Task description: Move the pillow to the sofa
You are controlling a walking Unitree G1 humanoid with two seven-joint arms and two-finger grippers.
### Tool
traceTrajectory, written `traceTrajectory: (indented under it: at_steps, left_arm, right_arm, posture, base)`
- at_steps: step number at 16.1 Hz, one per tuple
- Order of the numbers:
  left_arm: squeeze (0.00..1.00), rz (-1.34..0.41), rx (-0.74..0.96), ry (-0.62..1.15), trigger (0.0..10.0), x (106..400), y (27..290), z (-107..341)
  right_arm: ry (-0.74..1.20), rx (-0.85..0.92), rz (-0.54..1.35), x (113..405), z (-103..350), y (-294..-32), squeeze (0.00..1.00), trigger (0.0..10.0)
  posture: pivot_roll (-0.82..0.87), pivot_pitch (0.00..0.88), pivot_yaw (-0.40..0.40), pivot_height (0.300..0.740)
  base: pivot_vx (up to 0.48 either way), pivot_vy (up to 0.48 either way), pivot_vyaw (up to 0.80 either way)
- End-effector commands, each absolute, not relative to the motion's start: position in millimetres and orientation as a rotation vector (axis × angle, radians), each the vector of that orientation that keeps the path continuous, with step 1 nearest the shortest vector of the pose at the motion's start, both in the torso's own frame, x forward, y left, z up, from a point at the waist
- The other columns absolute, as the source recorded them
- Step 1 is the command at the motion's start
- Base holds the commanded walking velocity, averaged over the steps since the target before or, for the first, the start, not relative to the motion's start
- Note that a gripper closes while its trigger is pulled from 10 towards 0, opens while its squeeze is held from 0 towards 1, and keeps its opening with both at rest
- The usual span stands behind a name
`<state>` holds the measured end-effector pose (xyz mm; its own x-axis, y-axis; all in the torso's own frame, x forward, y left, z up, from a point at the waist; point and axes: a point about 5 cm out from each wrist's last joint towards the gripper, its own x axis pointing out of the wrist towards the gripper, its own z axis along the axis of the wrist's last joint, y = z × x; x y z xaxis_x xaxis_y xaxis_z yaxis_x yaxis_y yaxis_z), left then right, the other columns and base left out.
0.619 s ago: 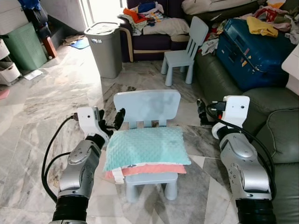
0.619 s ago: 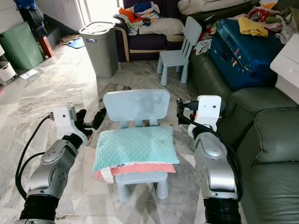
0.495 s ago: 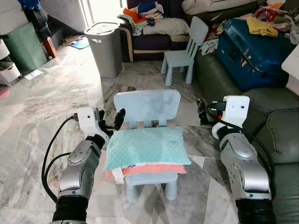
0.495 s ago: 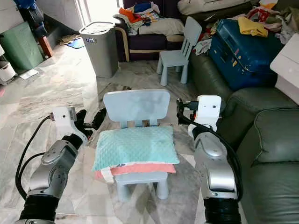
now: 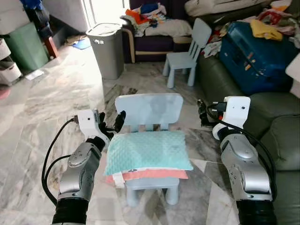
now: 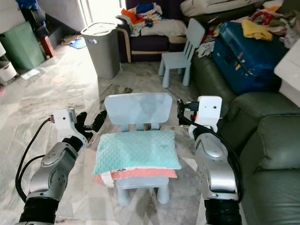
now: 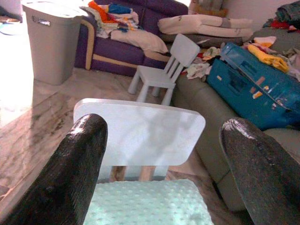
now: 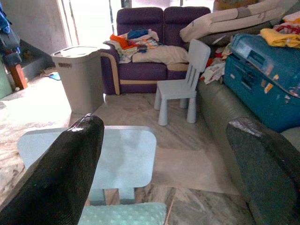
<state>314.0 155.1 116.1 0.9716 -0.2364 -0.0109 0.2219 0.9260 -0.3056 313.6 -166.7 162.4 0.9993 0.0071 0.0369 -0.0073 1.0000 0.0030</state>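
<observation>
Marble flooring carries a pale blue child's chair (image 5: 149, 108), its seat bearing the mint pillow (image 5: 147, 151) atop a pink cushion (image 5: 154, 174). Left gripper (image 5: 112, 124) and right gripper (image 5: 202, 114) flank the chair back, fingers spread, empty. Judgement: clamp the mint pillow's side edges evenly, leaving the pink cushion, before turning to the green sofa (image 5: 281, 136).

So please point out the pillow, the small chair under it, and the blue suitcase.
pillow (image 5: 147, 150), left eye view, middle of its teal top.
small chair (image 5: 149, 107), left eye view, backrest.
blue suitcase (image 5: 255, 54), left eye view, its side.

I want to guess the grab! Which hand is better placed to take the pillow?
Probably the left hand: open, right beside the pillow's corner. The right hand, also open, sits farther off.
</observation>
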Motion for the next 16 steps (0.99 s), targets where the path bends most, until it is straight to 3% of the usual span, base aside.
traceTrajectory:
  at_steps: [1, 16]
  left_arm:
    - [0.0, -0.24, -0.302, 0.039, 10.0, 313.4, 156.5, 119.3]
    - [0.0, -0.249, -0.314, 0.027, 10.0, 313.4, 154.9, 121.0]
  right_arm:
    - [-0.054, 0.001, 0.012, 313.8, 165.9, -164.8, 0.0, 10.0]
    - [-0.052, 0.008, 0.012, 314.6, 165.1, -164.3, 0.0, 10.0]
  posture:
    - [-0.09, 0.0, 0.03, 0.74]
    - [-0.08, 0.0, 0.029, 0.74]
  base:
    - [0.341, 0.0, 0.0]
    - [0.307, 0.0, 0.0]
